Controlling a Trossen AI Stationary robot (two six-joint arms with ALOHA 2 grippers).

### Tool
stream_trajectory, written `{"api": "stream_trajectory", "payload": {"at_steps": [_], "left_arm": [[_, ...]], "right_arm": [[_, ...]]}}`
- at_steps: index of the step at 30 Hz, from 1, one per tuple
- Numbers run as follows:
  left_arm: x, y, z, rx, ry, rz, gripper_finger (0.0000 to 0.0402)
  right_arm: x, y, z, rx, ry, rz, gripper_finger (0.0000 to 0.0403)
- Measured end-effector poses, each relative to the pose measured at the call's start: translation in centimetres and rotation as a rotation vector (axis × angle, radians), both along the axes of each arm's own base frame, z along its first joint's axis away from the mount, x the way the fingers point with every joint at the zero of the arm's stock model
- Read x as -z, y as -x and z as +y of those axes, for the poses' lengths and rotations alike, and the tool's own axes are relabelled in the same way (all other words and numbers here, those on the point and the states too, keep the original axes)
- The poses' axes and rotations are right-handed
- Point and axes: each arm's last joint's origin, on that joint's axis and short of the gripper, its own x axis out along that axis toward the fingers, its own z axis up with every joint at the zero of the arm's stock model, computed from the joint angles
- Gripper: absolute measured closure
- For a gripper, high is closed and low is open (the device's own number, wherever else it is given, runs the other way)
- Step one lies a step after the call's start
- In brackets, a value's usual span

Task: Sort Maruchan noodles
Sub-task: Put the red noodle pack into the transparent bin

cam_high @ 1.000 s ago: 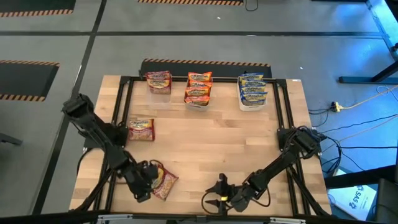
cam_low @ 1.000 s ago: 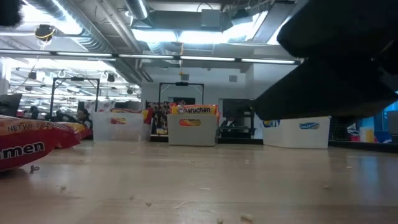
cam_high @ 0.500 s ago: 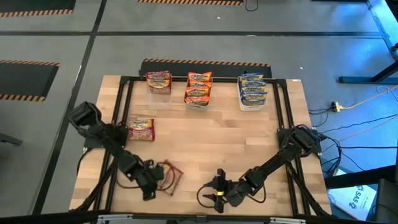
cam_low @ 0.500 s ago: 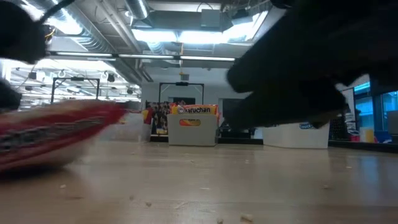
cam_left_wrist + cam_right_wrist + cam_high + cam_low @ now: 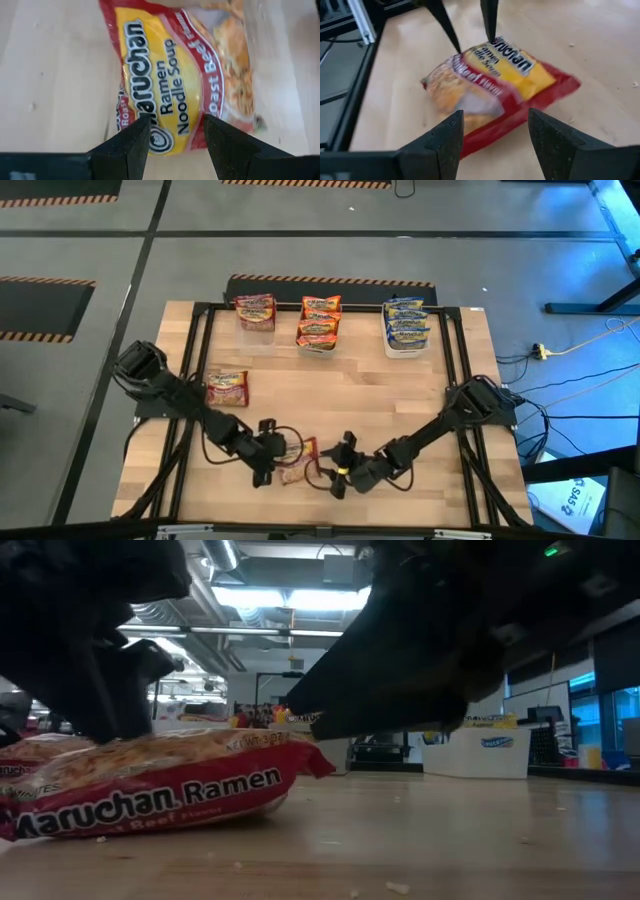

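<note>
One red packet (image 5: 298, 463) of Maruchan noodles lies flat on the wooden table (image 5: 350, 400), in the lower middle of the high view, between my two grippers. In the low view it fills the lower left of the frame (image 5: 150, 790), with the words "Maruchan Ramen" on its side. In my left wrist view its yellow label and red border run up the middle of the frame (image 5: 180, 75).

My left gripper (image 5: 272, 462) is at the left end of this packet. Its two fingers stand half apart, one on each side of the packet's end (image 5: 172, 122), but they do not hold it. In my right wrist view the same two fingers (image 5: 489, 20) come down from the top of the frame onto the far edge of the packet (image 5: 495, 85).

My right gripper (image 5: 328, 472) is just beside the right end of the packet. Its fingers are spread apart (image 5: 492, 115) with nothing between them, and the packet lies just in front of them.

A second red packet (image 5: 226, 388) lies alone on the table, in the left middle of the high view, well apart from both grippers.

Along the top edge of the table stand three clear tubs in a row. The left tub (image 5: 256, 332) has red packets, the middle tub (image 5: 318, 346) has orange packets (image 5: 320, 318), and the right tub (image 5: 405, 351) has blue-and-yellow packets (image 5: 406, 320).
</note>
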Motion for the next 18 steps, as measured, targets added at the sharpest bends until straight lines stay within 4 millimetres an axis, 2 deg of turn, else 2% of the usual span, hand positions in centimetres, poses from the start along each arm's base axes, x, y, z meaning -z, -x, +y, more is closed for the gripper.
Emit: {"api": "stream_trajectory", "payload": {"at_steps": [4, 6, 10, 12, 16, 18], "left_arm": [[-0.2, -0.4, 0.2, -0.003, 0.013, -0.020, 0.0223], [-0.9, -0.4, 0.0, 0.016, 0.048, -0.003, 0.0223], [-5.5, -1.2, -0.4, 0.011, 0.156, -0.087, 0.0228], [-6.8, -1.2, -0.8, 0.006, 0.164, -0.125, 0.0228], [-7.4, -0.8, -2.1, -0.003, 0.172, -0.166, 0.0229], [-7.0, -0.7, -2.6, -0.019, 0.201, -0.147, 0.0229]], "right_arm": [[0.1, -0.7, -1.2, -0.011, -0.028, 0.019, 0.0198], [0.1, -0.9, -1.4, -0.014, -0.032, 0.025, 0.0198], [0.1, -0.8, -1.3, -0.026, -0.033, 0.033, 0.0198], [0.2, -0.8, -1.3, -0.038, -0.038, 0.039, 0.0198], [0.1, -0.8, -1.3, -0.042, -0.049, 0.037, 0.0198], [0.0, -0.8, -1.2, -0.044, -0.056, 0.025, 0.0198]]}}
